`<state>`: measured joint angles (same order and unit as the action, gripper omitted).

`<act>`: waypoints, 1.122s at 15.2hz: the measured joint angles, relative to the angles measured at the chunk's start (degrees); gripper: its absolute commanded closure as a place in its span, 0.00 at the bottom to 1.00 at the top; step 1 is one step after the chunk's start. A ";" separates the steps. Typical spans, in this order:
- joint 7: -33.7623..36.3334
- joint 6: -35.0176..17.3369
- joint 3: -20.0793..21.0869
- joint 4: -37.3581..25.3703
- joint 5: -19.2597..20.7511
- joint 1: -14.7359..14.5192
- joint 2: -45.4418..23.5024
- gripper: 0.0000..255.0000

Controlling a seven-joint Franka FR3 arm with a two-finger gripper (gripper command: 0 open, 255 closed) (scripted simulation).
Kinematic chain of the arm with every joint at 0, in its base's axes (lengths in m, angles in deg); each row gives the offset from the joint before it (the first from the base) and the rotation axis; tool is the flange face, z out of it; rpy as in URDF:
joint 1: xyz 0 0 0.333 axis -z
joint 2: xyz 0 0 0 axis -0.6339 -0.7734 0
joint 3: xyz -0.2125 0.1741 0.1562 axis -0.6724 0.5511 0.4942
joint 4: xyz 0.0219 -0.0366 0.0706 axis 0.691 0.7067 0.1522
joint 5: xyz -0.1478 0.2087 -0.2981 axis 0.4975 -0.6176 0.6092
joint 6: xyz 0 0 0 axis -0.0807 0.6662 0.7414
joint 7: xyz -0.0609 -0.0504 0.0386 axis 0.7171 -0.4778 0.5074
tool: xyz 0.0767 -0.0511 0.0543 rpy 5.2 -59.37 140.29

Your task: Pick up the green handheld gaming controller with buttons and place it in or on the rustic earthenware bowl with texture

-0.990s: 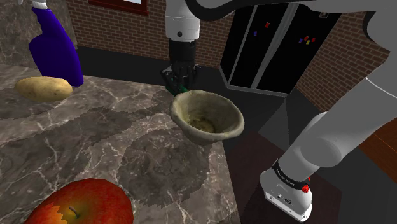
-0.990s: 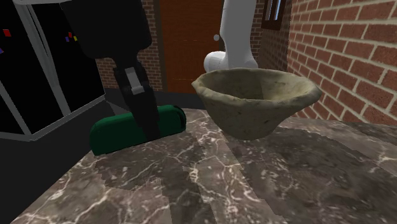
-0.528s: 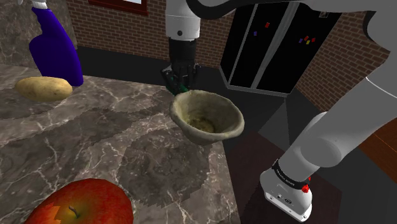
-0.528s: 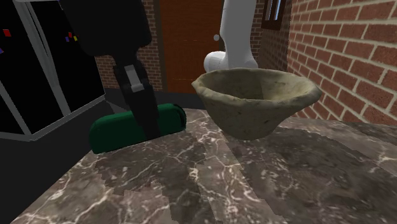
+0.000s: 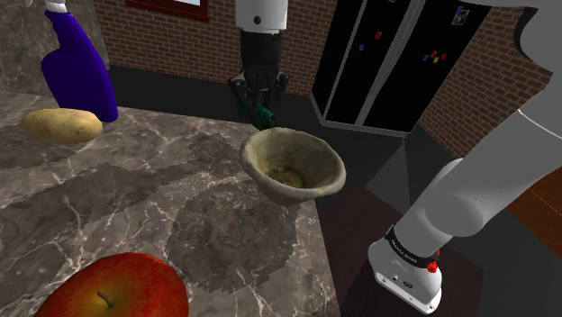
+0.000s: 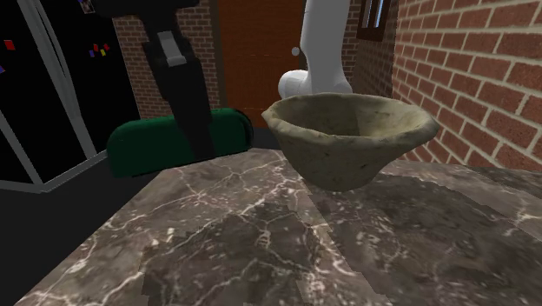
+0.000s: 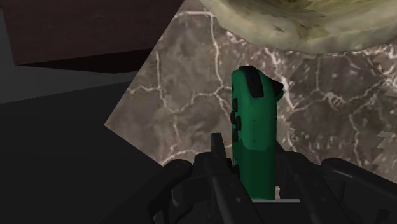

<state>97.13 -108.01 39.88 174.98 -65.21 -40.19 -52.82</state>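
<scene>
Green controller (image 7: 254, 127) sits clasped between the black gripper's (image 7: 251, 159) fingers (image 7: 218, 147), which close on its middle. Its far end juts beyond them, clear of the marble counter (image 6: 261, 243), just beside the rough bowl (image 6: 347, 143).

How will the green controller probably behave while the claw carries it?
The green controller is probably stiff: it juts straight from the claw without sagging. Its smooth, rounded shell might slip or, once released, roll.
</scene>
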 measured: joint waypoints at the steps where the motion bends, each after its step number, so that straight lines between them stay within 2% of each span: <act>1: -0.01 0.80 -0.06 -0.83 0.04 0.05 -0.03 1.00; 17: 1.76 13.58 0.13 -16.21 1.27 0.12 -2.90 1.00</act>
<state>98.89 -94.43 40.01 158.77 -63.94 -40.08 -55.72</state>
